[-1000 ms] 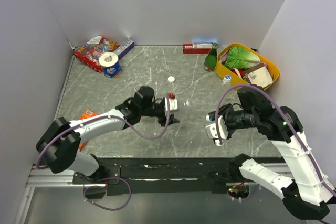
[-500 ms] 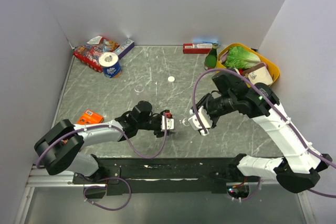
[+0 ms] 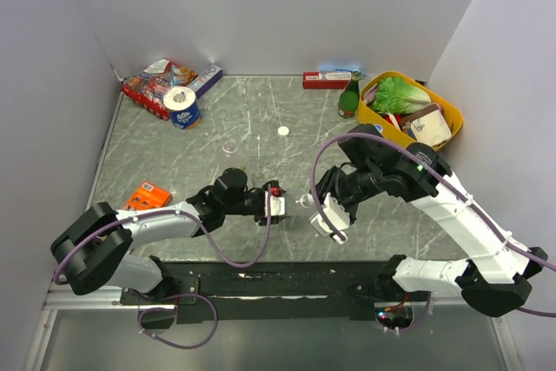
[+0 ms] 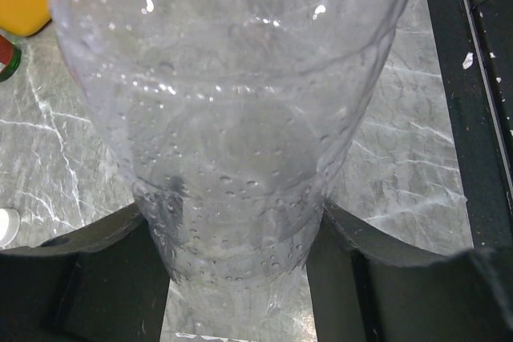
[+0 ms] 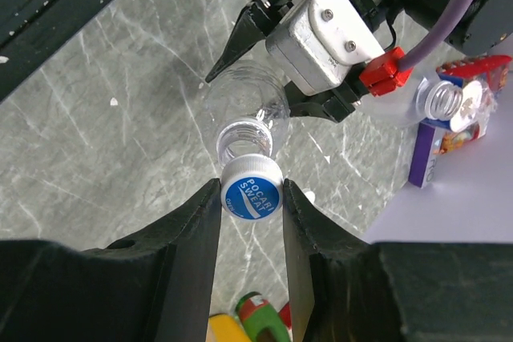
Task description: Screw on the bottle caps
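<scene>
L tool [image 3: 274,205] clamps a clear bottle [image 4: 232,158], neck open. R tool [image 5: 251,206] pinches a blue cap [image 5: 250,195] right by that neck, not threaded yet. Prob. one cap on so far; white cap [image 3: 283,130] lies loose on tabletop [image 3: 174,162].

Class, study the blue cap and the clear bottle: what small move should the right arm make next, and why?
Probably ease the right gripper in to seat the blue-and-white plastic screw cap on the open mouth of the small clear plastic bottle. The cap sits pinched between its fingers just short of that mouth, not yet on it, while the left gripper clamps the bottle.
</scene>
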Controlling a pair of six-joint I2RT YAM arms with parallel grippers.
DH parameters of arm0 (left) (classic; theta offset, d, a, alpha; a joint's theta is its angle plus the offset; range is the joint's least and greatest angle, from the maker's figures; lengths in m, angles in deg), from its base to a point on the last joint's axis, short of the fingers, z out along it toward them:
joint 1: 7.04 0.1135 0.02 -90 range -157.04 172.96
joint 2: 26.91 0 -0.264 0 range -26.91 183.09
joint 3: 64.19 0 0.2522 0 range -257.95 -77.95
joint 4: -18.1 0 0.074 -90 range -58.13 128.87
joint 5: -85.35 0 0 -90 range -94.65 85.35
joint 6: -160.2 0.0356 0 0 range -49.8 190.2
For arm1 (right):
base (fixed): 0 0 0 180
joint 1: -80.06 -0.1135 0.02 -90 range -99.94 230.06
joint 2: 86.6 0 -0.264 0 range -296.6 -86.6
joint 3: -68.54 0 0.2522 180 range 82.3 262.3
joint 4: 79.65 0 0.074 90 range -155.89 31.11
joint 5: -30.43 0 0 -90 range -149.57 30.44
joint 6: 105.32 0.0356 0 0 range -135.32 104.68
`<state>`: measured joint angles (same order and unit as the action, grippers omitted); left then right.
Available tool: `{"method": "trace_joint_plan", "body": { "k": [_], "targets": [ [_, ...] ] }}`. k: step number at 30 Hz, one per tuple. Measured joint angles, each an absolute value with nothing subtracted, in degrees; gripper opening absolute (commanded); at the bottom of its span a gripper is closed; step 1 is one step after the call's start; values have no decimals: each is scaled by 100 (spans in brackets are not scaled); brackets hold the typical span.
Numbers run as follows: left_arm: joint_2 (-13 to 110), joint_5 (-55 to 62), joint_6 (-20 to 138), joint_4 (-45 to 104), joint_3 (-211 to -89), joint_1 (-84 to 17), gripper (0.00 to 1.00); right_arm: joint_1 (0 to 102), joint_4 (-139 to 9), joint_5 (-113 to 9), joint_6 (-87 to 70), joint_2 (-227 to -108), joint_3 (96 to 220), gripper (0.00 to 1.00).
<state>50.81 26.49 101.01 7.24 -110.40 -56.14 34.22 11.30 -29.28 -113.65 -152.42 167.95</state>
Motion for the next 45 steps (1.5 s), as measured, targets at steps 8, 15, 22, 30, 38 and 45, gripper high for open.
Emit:
{"method": "trace_joint_plan", "body": {
  "k": [8, 15, 22, 30, 38, 45],
  "targets": [
    [5081, 2627, 10101, 687, -11023, -5614, 1, 3243, 1123, -3062, -11426, -15248, 16570, 10],
    [5081, 2544, 10083, 768, -10988, -5610, 1, 2991, 1114, -3241, -11236, -15163, 16314, 10],
    [5085, 2531, 10033, 836, -10924, -5603, 1, 2836, 926, -3538, -10877, -15047, 16061, 9],
    [5087, 2542, 9806, 829, -10924, -5597, 1, 2827, 511, -3713, -10580, -15025, 16050, 9],
    [5094, 2546, 9775, 818, -10924, -5597, 1, 2827, 369, -3774, -10462, -15028, 16048, 9],
    [5100, 2546, 9777, 818, -10924, -5592, 1, 2827, 354, -3785, -10420, -15045, 16050, 9]
  ]
}}
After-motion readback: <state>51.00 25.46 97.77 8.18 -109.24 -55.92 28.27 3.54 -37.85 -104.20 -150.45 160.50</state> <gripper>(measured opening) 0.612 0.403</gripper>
